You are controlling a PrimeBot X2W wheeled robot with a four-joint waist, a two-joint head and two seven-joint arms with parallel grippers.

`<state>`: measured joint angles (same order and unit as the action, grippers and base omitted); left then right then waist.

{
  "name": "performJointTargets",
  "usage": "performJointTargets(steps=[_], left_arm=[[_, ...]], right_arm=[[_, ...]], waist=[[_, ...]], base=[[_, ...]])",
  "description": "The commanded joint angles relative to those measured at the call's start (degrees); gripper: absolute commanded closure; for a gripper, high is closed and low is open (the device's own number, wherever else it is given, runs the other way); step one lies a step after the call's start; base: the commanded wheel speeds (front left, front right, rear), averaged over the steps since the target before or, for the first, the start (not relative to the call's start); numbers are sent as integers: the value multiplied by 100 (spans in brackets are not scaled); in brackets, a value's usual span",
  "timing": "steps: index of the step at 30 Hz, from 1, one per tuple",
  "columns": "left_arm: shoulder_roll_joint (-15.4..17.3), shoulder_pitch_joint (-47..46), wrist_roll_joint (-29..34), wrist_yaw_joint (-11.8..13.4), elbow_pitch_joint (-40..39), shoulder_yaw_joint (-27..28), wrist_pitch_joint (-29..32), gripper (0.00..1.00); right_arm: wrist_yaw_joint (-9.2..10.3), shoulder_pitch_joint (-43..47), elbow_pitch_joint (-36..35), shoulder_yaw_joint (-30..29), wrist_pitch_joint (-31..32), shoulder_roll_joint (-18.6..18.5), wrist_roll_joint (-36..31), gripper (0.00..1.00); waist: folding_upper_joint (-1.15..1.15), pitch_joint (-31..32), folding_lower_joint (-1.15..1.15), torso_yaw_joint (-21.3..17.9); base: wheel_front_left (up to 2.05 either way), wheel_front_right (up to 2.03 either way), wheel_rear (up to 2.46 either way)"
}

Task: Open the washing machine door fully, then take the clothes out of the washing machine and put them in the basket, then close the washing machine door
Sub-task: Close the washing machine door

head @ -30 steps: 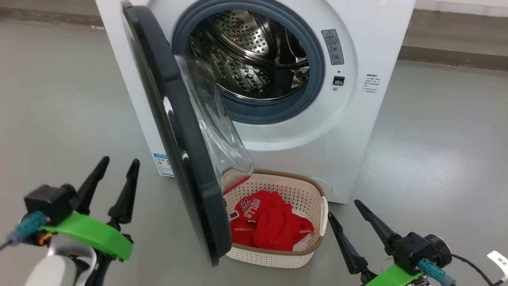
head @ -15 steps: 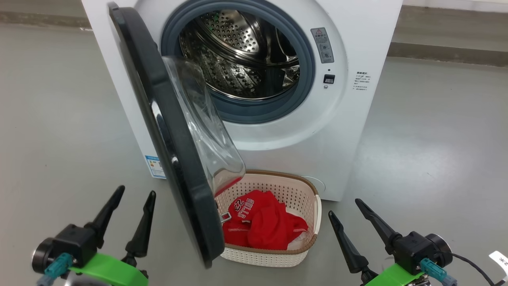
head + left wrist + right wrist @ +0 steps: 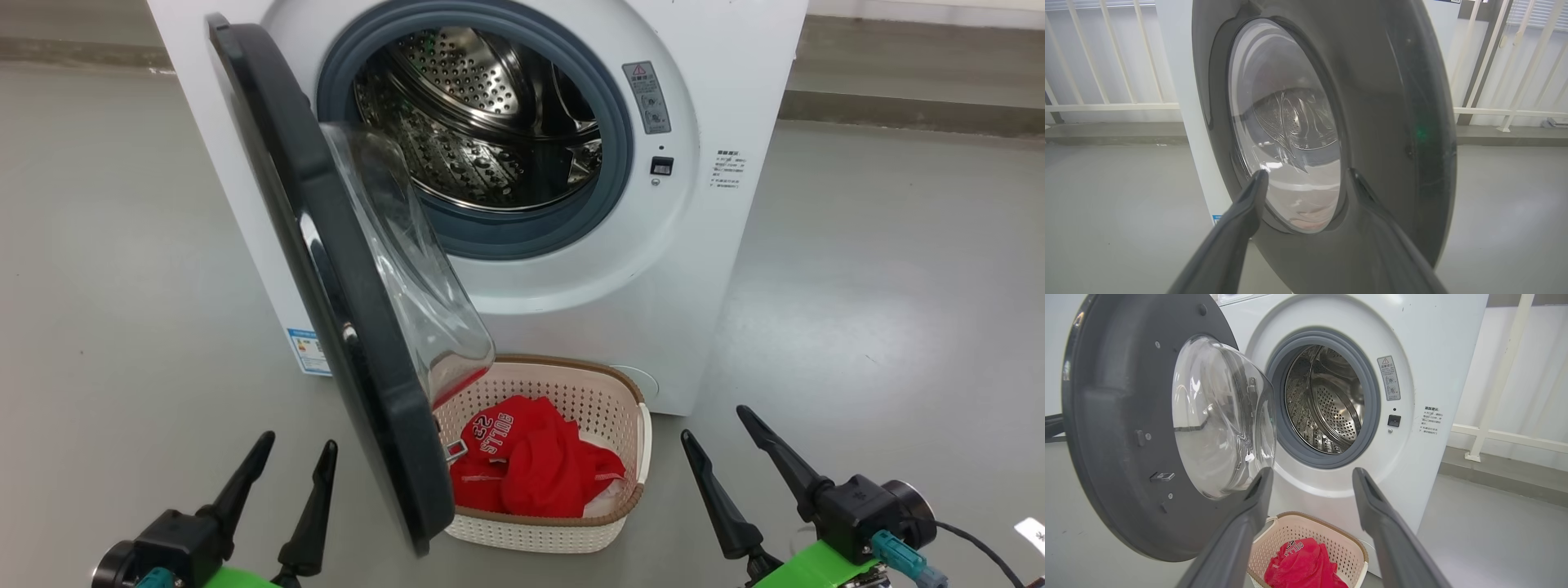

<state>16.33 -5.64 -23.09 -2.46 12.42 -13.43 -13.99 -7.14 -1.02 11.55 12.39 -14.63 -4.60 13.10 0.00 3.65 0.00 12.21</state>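
The washing machine door [image 3: 314, 245] is seen swung out from the washing machine [image 3: 718, 98], hinged on the left in the head view, with its black rim turned edge-on and its clear glass bowl bulging toward the opening; the steel drum [image 3: 473, 106] is laid bare inside the grey rubber ring [image 3: 618, 155], and no fabric is seen in it; the clothes [image 3: 531, 474] are heaped red in the basket [image 3: 539, 531], with the white lettering turned upward; the basket is set on the floor [image 3: 882, 286] just before the machine's front, its left end overlapped by the door's lower edge; a small blue label [image 3: 304, 351] is seen low on the machine's side. The left gripper [image 3: 298, 441] is held low, left of the door, its fingers spread and nothing between them; the right gripper [image 3: 713, 422] is held right of the basket, likewise spread and empty; neither is seen touching anything.
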Motion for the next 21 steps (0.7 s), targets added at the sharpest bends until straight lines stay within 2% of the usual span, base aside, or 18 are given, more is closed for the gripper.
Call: performJointTargets(steps=[1, 21], left_arm=[[59, -101, 5, 63, -167, 196, -84, 0], [-30, -15, 44, 131, -79, 263, -98, 0]], right_arm=[[-35, -13, -166, 103, -37, 5, -12, 0], [-35, 44, -184, 119, -37, 8, -29, 0]], waist=[[0, 5, 0, 0], [0, 55, 0, 14]], base=[[0, 0, 0], [0, 0, 0]])
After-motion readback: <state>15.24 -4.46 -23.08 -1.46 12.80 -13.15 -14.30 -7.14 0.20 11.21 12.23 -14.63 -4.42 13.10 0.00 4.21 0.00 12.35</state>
